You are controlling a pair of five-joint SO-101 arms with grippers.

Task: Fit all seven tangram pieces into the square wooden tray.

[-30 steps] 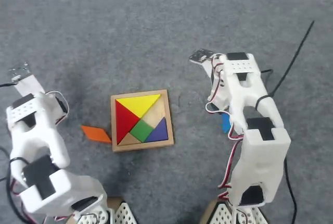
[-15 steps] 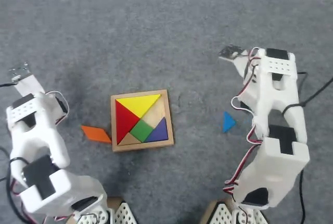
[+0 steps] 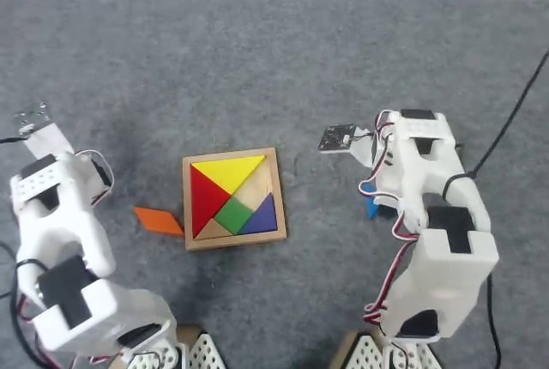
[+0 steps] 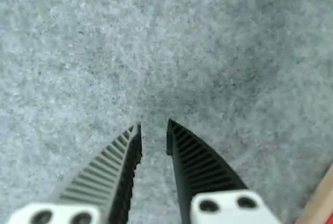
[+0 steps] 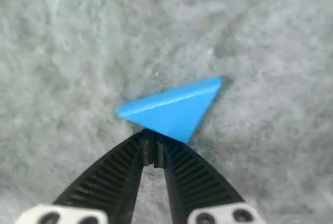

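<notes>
Your right gripper (image 5: 151, 151) has its jaws drawn together, tips meeting with nothing between them; those tips sit right at the near edge of the blue triangle (image 5: 171, 109), which lies flat on the grey carpet (image 5: 62, 36). From above, the right arm (image 3: 425, 189) stands over that triangle, so that just a sliver of blue shows at its side, well apart from the square wooden tray (image 3: 236, 239).

Your left gripper (image 4: 153, 127) is open by a narrow gap and holds nothing; its tips point down at bare carpet. The left arm (image 3: 60, 214) stands at the far left of the table.

The tray lies between the two arms; in it you have the yellow triangle (image 3: 227, 172), the red triangle (image 3: 203, 197), the green square (image 3: 232, 213) and the purple triangle (image 3: 262, 213), with bare wood showing at two spots beside them. The orange parallelogram (image 3: 158, 220) lies flat on the carpet, just beside the tray's left rim.
</notes>
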